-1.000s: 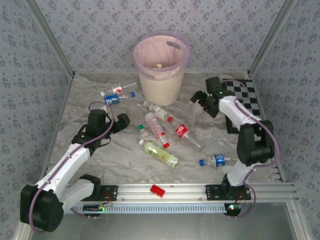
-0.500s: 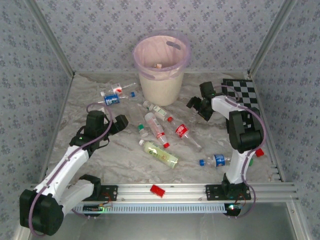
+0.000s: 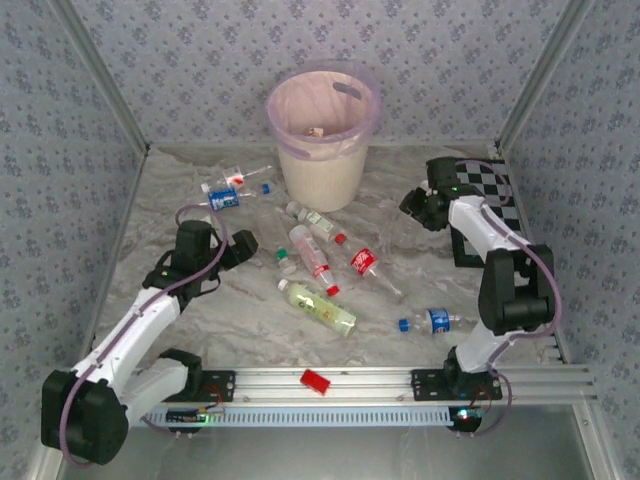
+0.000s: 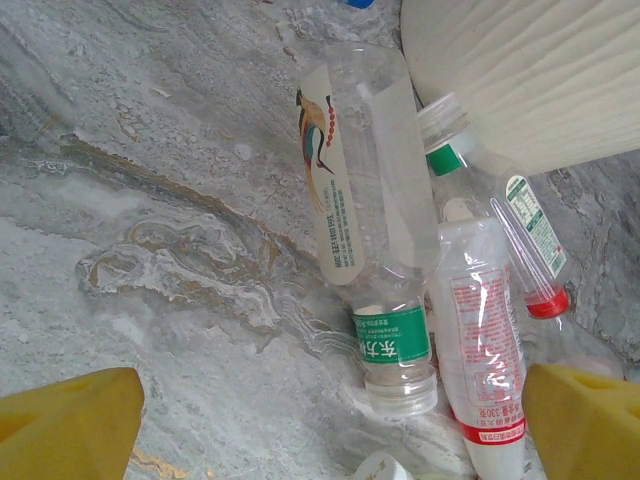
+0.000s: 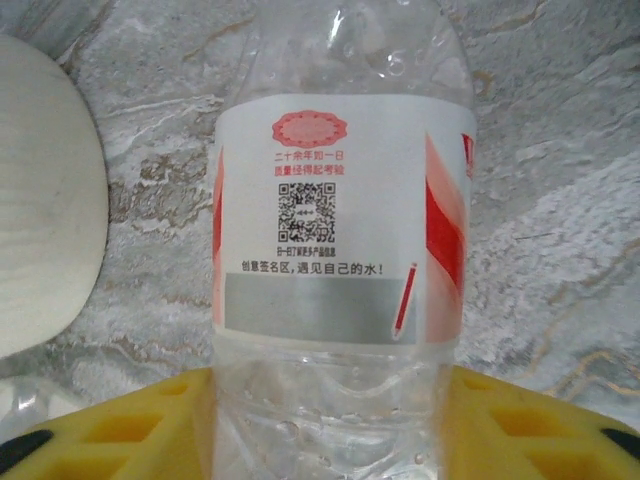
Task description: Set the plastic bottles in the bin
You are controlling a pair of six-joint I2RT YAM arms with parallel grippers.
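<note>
your right gripper [image 5: 330,425] looks clenched on a clear plastic bottle with a white-and-red label [image 5: 340,220], though the contact is hard to judge. the label bears a qr code and chinese print. this is between the round cream-white bin [image 3: 320,170] and the black-and-white chequered board [image 3: 488,195], while your left gripper [image 4: 328,420] hangs released over a green-labelled bottle [image 4: 392,345], with other bottles [image 4: 485,340] crowding it by the bin's wall.

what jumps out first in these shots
The pink-lined bin stands at the far middle of the table, with bottles strewn in front of it. In the right wrist view, a red-label bottle sits between the yellow jaws of the right gripper.
</note>
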